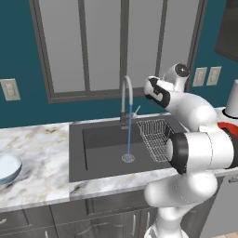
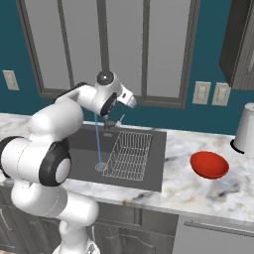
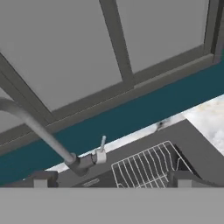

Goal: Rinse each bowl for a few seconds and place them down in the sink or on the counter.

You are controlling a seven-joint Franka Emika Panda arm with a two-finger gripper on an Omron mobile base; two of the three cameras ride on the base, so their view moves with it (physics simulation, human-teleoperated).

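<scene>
The pale blue-grey bowl (image 1: pixel 6 168) sits on the counter (image 1: pixel 44 148) at the far left, cut by the frame edge. On the counter right of the sink (image 2: pixel 158 163) lies the red bowl (image 2: pixel 210 164); from the left it is a red sliver (image 1: pixel 229 129) behind my arm. A thin stream of water (image 1: pixel 128 137) falls from the curved tap (image 1: pixel 126 95) to the drain. My gripper (image 2: pixel 131 100) hangs high over the sink, just right of the tap, facing the window. Its fingertips (image 3: pixel 40 180) stand wide apart and open with nothing between them.
A wire rack (image 2: pixel 129 156) fills the right part of the basin. A white jar (image 2: pixel 245 129) stands at the back right of the counter, beyond the red bowl. The tap's small lever (image 3: pixel 100 151) sits close below my hand. Window frames line the wall behind.
</scene>
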